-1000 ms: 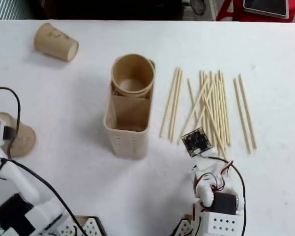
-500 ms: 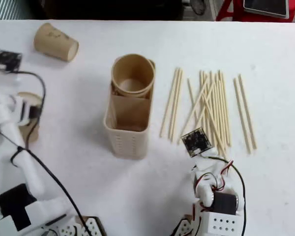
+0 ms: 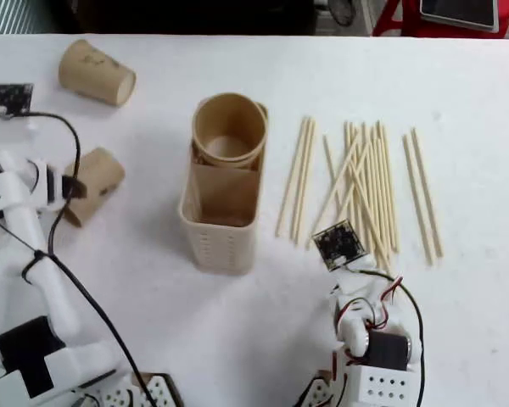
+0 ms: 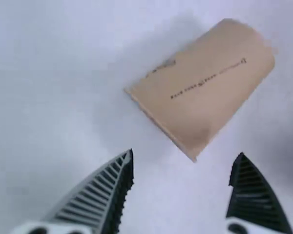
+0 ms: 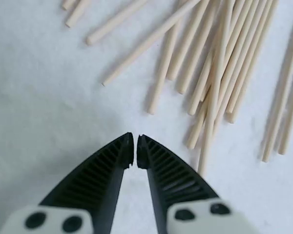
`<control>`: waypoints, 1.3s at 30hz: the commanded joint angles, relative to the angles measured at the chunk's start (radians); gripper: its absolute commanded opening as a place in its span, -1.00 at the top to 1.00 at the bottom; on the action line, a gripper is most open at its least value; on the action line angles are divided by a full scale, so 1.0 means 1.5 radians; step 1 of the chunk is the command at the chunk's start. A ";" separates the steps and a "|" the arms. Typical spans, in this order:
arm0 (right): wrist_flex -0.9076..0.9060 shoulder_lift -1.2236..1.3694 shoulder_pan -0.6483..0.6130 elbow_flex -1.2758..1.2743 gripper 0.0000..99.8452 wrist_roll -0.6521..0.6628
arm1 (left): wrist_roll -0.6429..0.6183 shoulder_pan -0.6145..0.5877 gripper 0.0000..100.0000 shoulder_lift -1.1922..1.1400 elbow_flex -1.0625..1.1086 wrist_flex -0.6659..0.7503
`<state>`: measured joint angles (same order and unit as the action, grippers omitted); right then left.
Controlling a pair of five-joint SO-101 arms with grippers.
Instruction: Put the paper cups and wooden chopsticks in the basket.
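Nearest the arms, the right gripper [image 5: 135, 139] hangs over the white table [image 3: 458, 85]. Its black ribbed fingers are drawn together to a thin slit with nothing between them. Just ahead of it lie the chopsticks [image 3: 365, 186], at 3 o'clock from the basket in the high view. They are pale, slender round wooden sticks, mostly side by side, with a few crossing at a slant.

The left gripper [image 4: 184, 155] is spread wide and holds nothing. A paper cup [image 4: 205, 90] lies on its side just beyond the fingertips, a smooth tan tapered cylinder. Its nearest corner touches neither finger. In the high view this cup sits at 9 o'clock from the basket.

The basket [image 3: 223, 246] is tall and cream-coloured, seemingly plastic, with rounded corners and finely perforated walls. Stacked cups [image 3: 229, 127] stand upright at its far end, mouths up. Farthest off, at 10 o'clock, a second loose cup [image 3: 96, 72] lies on its side, well apart from everything else.
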<state>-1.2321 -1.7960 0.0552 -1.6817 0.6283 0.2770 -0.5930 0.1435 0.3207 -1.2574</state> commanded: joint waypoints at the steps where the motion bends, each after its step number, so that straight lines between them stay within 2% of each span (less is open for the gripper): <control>1: 0.004 -0.004 -0.003 -0.005 0.94 0.006 | -0.078 -0.010 0.37 0.006 -0.003 -0.030; 7: 0.004 -0.004 -0.002 -0.005 0.94 0.006 | -0.082 -0.005 0.37 0.005 0.061 0.062; 16: 0.004 -0.004 -0.001 -0.005 0.95 0.006 | -0.081 0.083 0.37 0.005 0.175 0.267; 26: 0.004 -0.004 -0.001 -0.005 0.94 0.006 | -0.080 0.161 0.38 0.004 0.269 0.441; 29: 0.004 -0.004 -0.001 -0.005 0.95 0.006 | -0.079 0.190 0.52 0.004 0.305 0.507; 34: 0.004 -0.004 -0.001 -0.005 0.95 0.006 | -0.079 0.216 0.97 0.004 0.354 0.615; 36: 0.004 -0.004 -0.001 -0.005 0.94 0.006 | -0.079 0.217 0.92 0.005 0.362 0.630; 39: 0.004 -0.004 -0.001 -0.005 0.94 0.006 | -0.079 0.213 0.96 0.011 0.358 0.628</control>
<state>-1.2321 -1.7960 0.0552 -1.6817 0.6283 0.1634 -0.2816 0.1435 0.8684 -0.3414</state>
